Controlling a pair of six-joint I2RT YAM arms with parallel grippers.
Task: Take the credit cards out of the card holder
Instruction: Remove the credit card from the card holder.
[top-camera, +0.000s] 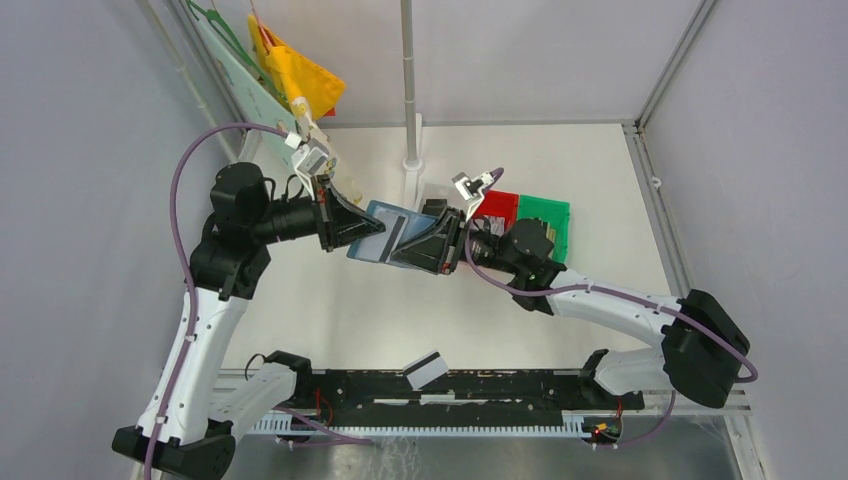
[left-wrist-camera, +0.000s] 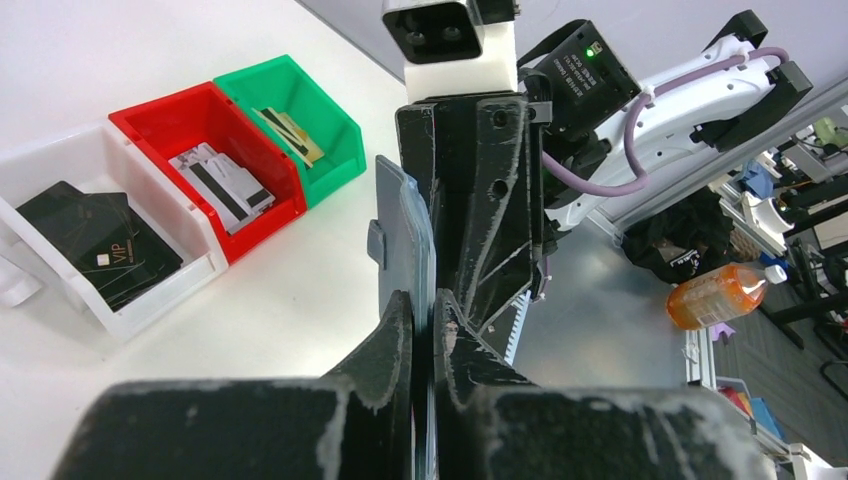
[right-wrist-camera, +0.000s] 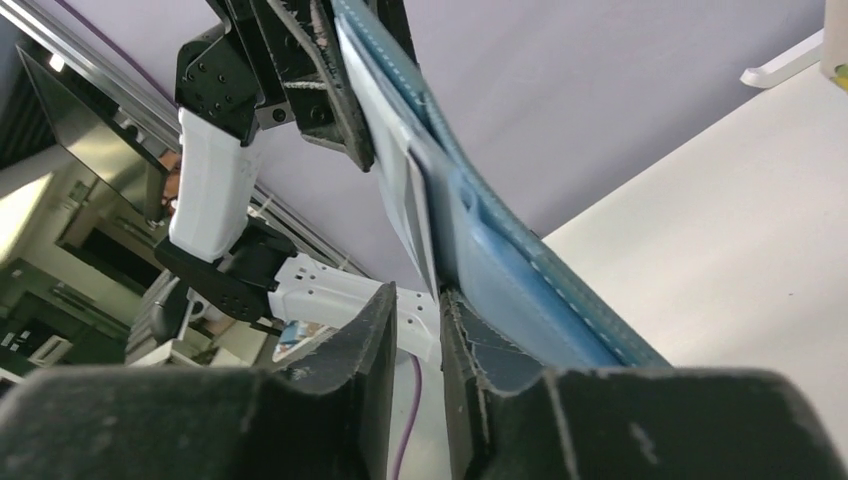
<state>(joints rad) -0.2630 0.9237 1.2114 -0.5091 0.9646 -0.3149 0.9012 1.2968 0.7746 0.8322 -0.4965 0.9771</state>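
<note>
- The left gripper (left-wrist-camera: 428, 300) is clenched on the near-left edge of the card holder (left-wrist-camera: 405, 232). In the left wrist view its two fingers pinch the thin teal-blue edge between them.
- The right gripper (right-wrist-camera: 437, 295) faces it from the right, fingers drawn to a narrow slot. The edge of a striped card (right-wrist-camera: 400, 200) runs down into that slot, so it appears to be closing on this card. The contact itself is hard to see.
- The card holder (top-camera: 378, 216) hangs in the air between the two grippers, above the middle of the table (top-camera: 400, 310) and not touching it. The striped card (top-camera: 385, 241) lies against its open inner face.
- A loose card (top-camera: 427, 371), grey with a dark stripe, rests tilted on the black rail (top-camera: 520, 385) at the near edge, well apart from the holder.
- Three bins stand side by side to the far right.
  - The white bin (left-wrist-camera: 150, 300) holds black cards (left-wrist-camera: 95, 240).
  - The red bin (left-wrist-camera: 255, 235) holds silver cards (left-wrist-camera: 225, 185).
  - The green bin (left-wrist-camera: 338, 165) holds gold cards (left-wrist-camera: 290, 130).
</note>
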